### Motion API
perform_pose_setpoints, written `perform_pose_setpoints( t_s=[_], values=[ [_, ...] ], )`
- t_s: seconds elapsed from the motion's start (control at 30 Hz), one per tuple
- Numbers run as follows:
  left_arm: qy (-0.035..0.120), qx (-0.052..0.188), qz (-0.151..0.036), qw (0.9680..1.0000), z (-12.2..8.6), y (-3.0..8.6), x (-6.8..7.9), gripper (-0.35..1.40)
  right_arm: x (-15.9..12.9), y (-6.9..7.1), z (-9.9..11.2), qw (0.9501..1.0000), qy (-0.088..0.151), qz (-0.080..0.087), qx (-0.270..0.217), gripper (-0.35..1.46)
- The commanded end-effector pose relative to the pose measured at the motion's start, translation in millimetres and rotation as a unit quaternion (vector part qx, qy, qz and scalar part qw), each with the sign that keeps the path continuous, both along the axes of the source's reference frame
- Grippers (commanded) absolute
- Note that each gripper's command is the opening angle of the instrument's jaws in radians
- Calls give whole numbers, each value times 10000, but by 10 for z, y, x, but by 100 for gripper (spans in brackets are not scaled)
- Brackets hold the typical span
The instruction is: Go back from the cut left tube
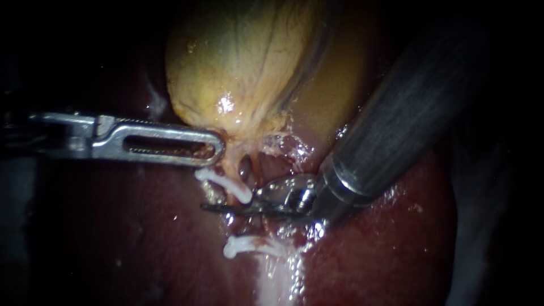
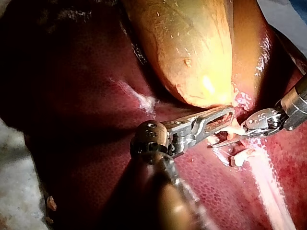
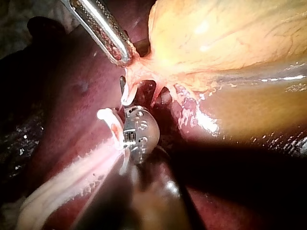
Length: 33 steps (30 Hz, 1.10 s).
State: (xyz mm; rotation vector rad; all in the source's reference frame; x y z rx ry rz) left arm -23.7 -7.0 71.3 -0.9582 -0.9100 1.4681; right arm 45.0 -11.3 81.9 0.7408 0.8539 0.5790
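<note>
The left instrument (image 1: 214,148) has its hand pinching the neck of the gallbladder (image 1: 238,62). The right instrument (image 1: 207,207) has its hand, two thin blades, pressed together and holding nothing. It lies across the gap in the cut left tube (image 1: 231,169), between two white clips (image 1: 224,184), above the liver (image 1: 385,243).

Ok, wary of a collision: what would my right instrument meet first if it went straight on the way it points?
Hard to say: the slotted silver left instrument looks just ahead of the dark-shafted right instrument in both wrist views, but depth is unclear, so yours might pass under it onto the dark red liver.
</note>
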Motion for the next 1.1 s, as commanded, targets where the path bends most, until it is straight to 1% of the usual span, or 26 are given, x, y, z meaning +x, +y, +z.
perform_pose_setpoints(
  t_s=[0.03, 0.1, 0.13, 0.17, 0.23, 0.27, 0.3, 0.37, 0.4, 0.43, 0.57, 0.7, 0.8, 0.9, 0.97, 1.03, 1.1],
  values=[
    [-4, -1, 3, 10000, 0, 0, 0, -35, 0, 0, -1, 10000, -2, 17, 33, -35],
    [-4, -1, 3, 10000, 0, 0, 0, -35, 0, -1, -2, 9999, 49, 73, 52, -35],
    [-5, -1, 4, 10000, 0, 0, 1, -35, 0, 0, -3, 9998, 133, 133, 48, -35],
    [-5, -1, 4, 10000, 0, 0, 1, -35, 0, -1, -4, 9996, 218, 193, 42, -26],
    [-6, -1, 6, 10000, 0, 0, 1, -35, 1, -1, -5, 9989, 363, 296, 32, 24],
    [-6, -1, 6, 10000, 0, 0, 2, -35, 2, -1, -6, 9988, 386, 314, 30, 56],
    [-6, -1, 6, 10000, 0, 0, 2, -35, 3, -1, -6, 9988, 385, 316, 29, 78],
    [-6, -1, 7, 10000, 0, 0, 2, -35, 6, -2, -5, 9987, 394, 330, 25, 103],
    [-6, -1, 7, 10000, 0, 0, 2, -35, 7, -2, -4, 9987, 393, 330, 23, 110],
    [-6, -1, 7, 10000, 0, 0, 2, -35, 8, -2, -4, 9987, 393, 331, 21, 115],
    [-7, -1, 7, 10000, 0, 0, 2, -35, 9, -3, -3, 9984, 428, 357, 16, 123],
    [-8, -1, 10, 10000, 0, 0, 2, -35, 9, -4, -5, 9984, 433, 350, 16, 127],
    [-10, -1, 12, 10000, 1, 0, 3, -35, 7, -8, -10, 9984, 457, 341, 16, 134],
    [-11, -1, 15, 10000, 1, 0, 4, -35, 4, -12, -17, 9984, 469, 324, 45, 135],
    [-12, -1, 16, 10000, 2, 0, 5, -35, 1, -14, -23, 9984, 497, 283, 0, 137],
    [-5, -5, 7, 10000, 2, 1, 6, -35, -2, -15, -27, 9983, 478, 301, -122, 142],
    [-6, -5, 8, 10000, 3, 1, 6, -35, -7, -15, -30, 9983, 478, 298, -157, 142]
  ],
)
